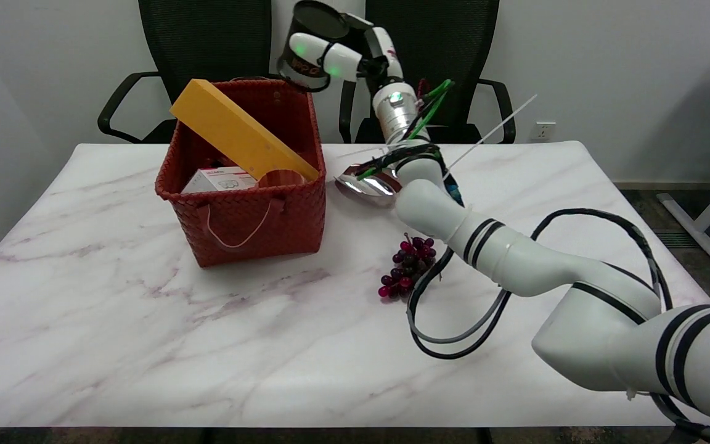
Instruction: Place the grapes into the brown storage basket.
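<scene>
Head view: right hand (330,52) gripping a black can (306,46), its orange lettering unreadable.

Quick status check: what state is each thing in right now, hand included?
grapes: lying on the table, not held, outside the basket.
brown storage basket: upright, open-topped, already holding things.
yellow box: tilted, leaning in the basket, one end sticking out above the rim.
white box: lying inside the basket.
black cup: held by the right hand, raised near the basket's far corner.
right hand: fingers wrapped around the cup.
</scene>
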Robot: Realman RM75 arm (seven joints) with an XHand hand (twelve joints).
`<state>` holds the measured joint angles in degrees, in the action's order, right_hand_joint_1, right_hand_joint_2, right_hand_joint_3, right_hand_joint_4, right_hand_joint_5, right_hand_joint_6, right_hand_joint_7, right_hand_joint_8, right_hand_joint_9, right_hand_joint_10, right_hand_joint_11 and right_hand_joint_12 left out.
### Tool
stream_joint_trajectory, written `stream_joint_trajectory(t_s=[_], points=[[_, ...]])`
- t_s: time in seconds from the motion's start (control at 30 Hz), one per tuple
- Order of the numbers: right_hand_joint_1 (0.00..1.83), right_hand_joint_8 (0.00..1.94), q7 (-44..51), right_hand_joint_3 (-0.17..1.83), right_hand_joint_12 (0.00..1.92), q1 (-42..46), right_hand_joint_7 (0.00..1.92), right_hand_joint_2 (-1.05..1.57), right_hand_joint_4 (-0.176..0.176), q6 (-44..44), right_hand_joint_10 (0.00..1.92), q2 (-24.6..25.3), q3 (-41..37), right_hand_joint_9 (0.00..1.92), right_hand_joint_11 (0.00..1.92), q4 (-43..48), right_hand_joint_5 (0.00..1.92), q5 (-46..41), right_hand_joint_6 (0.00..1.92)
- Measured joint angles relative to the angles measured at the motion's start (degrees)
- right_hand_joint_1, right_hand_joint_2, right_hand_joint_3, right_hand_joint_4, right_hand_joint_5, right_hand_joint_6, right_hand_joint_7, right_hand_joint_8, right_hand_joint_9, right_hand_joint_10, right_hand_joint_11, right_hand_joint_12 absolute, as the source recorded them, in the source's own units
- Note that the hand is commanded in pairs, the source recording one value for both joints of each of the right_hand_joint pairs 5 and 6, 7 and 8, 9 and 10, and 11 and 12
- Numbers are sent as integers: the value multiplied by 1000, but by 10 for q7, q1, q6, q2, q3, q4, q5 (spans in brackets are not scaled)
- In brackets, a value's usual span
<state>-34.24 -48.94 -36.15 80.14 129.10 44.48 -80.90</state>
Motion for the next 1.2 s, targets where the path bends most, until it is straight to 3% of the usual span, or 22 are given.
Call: stream_joint_trajectory(t_s=[0.6, 1.2], points=[[1289, 1086, 0, 611, 811, 28, 1086, 1031, 0, 69, 987, 23, 38, 987, 811, 47, 732, 0, 732], [1262, 1139, 0, 607, 883, 96, 1139, 1130, 0, 136, 1049, 6, 6, 1049, 883, 103, 787, -4, 787]])
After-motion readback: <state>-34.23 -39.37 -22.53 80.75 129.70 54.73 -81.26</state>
